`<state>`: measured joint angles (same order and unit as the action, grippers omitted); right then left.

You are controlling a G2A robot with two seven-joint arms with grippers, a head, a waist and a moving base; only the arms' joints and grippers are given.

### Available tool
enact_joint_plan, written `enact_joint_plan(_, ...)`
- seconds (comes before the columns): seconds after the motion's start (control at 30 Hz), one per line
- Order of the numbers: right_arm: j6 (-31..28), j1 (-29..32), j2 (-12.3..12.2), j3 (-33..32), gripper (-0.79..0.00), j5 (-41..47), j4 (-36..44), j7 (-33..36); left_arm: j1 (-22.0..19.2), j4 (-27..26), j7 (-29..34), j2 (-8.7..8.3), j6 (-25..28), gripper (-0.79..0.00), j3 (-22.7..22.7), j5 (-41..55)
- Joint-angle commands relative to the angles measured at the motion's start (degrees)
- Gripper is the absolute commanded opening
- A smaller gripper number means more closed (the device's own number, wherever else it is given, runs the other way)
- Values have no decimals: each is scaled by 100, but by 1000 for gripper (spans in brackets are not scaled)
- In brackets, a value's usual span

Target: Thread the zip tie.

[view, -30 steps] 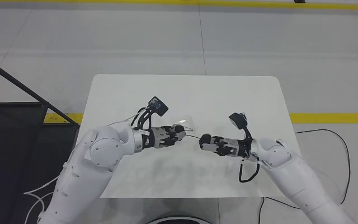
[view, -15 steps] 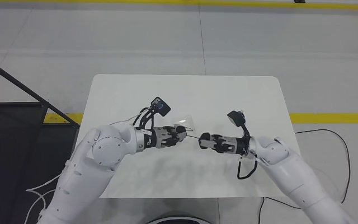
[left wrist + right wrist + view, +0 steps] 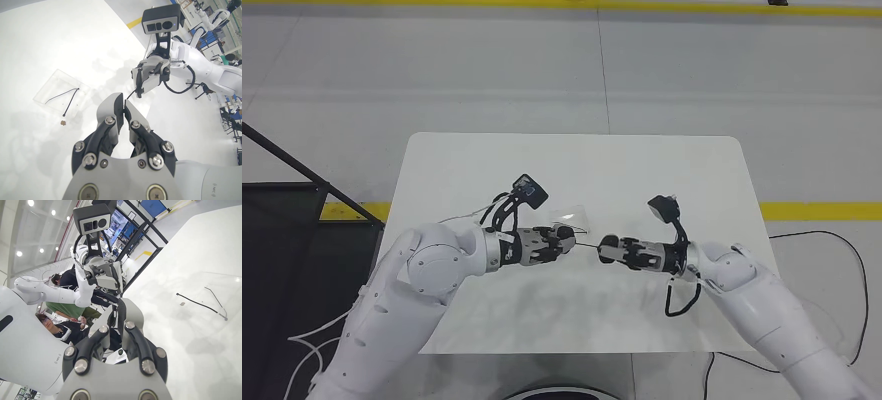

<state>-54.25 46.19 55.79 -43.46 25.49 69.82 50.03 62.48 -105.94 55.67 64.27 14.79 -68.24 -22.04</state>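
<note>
A thin black zip tie (image 3: pixel 585 243) spans the short gap between my two grippers above the middle of the white table (image 3: pixel 662 170). My left gripper (image 3: pixel 564 238) is shut on one end; in its wrist view the strand (image 3: pixel 130 95) leaves its closed tips (image 3: pixel 124 103) and runs to the right gripper (image 3: pixel 139 93). My right gripper (image 3: pixel 604 248) is shut on the other end. In the right wrist view its tips (image 3: pixel 118 303) sit just below the left gripper (image 3: pixel 118 283), and the tie itself is hidden between them.
A clear flat tray (image 3: pixel 56 71) lies on the table behind the left gripper, with two spare black zip ties (image 3: pixel 70 100) in it. A small brown speck (image 3: pixel 63 123) sits beside the tray. The table's front edge is close behind both forearms.
The right gripper has edged slightly away from the table's front edge, the left arm has shifted a little. The left stays shut on the zip tie, and the right has just closed on it.
</note>
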Motion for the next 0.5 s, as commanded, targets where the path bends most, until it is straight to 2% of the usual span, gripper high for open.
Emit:
enact_joint_plan(0.0,2,-2,3,-1,-686,4,-5,2,-4,1,-10,-6,8,-785,8,-3)
enact_joint_plan(0.1,14,-4,7,-2,-779,17,-10,14,-8,0,-22,-14,2,-785,19,-1)
enact_joint_plan(0.3,25,-7,12,-3,-785,29,-20,25,-24,3,-58,-29,-10,-785,44,7)
enact_joint_plan(0.33,26,-8,12,-2,-785,32,-19,26,-17,4,-100,-29,-25,-717,43,45)
enact_joint_plan(0.37,14,-6,12,-6,-785,40,-19,14,-11,8,-128,-30,-55,-406,37,99)
enact_joint_plan(0.4,-20,6,12,-14,-785,70,-10,-20,-7,11,-162,-30,-108,0,19,152)
enact_joint_plan(0.47,-115,43,6,-46,-785,109,12,-114,20,-14,-312,-29,-163,0,-18,255)
